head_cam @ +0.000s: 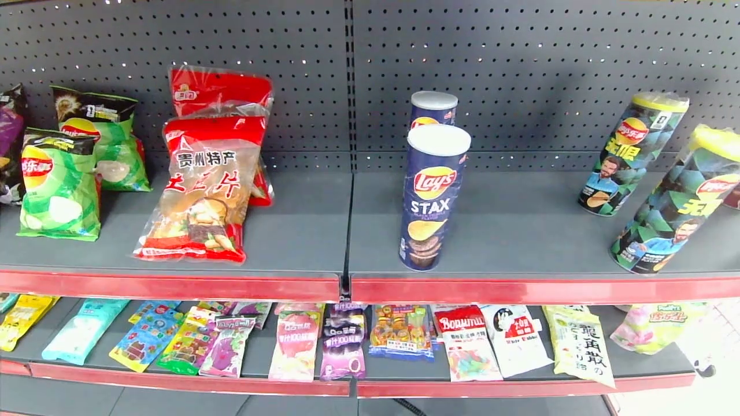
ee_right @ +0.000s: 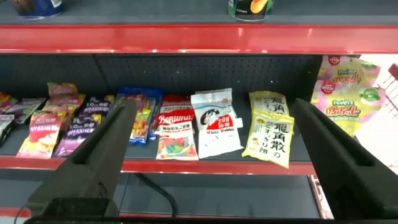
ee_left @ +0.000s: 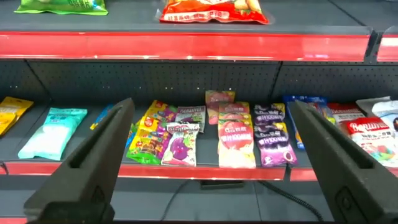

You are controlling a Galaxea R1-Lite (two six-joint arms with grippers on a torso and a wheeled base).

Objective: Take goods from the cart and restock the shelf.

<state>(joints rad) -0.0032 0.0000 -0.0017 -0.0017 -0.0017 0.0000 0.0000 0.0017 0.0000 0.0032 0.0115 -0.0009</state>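
Observation:
The shelf (head_cam: 347, 286) has grey boards with red front lips. On the upper board stand two blue crisp tubes (head_cam: 430, 199), two green-black tubes (head_cam: 673, 202) leaning at the right, two red snack bags (head_cam: 202, 185) and green crisp bags (head_cam: 58, 185). The lower board carries a row of flat candy packets (head_cam: 341, 341). My left gripper (ee_left: 211, 158) is open and holds nothing, facing the lower board's candy packets (ee_left: 236, 134). My right gripper (ee_right: 208, 158) is open with nothing in it, facing white, red and yellow packets (ee_right: 214, 121).
The upper board has bare room between the red bags and the blue tubes, and between the blue tubes and the green-black tubes. A dark cable (ee_left: 186, 190) hangs below the lower board. A pink-green packet (ee_right: 348, 93) sits at the lower board's right end.

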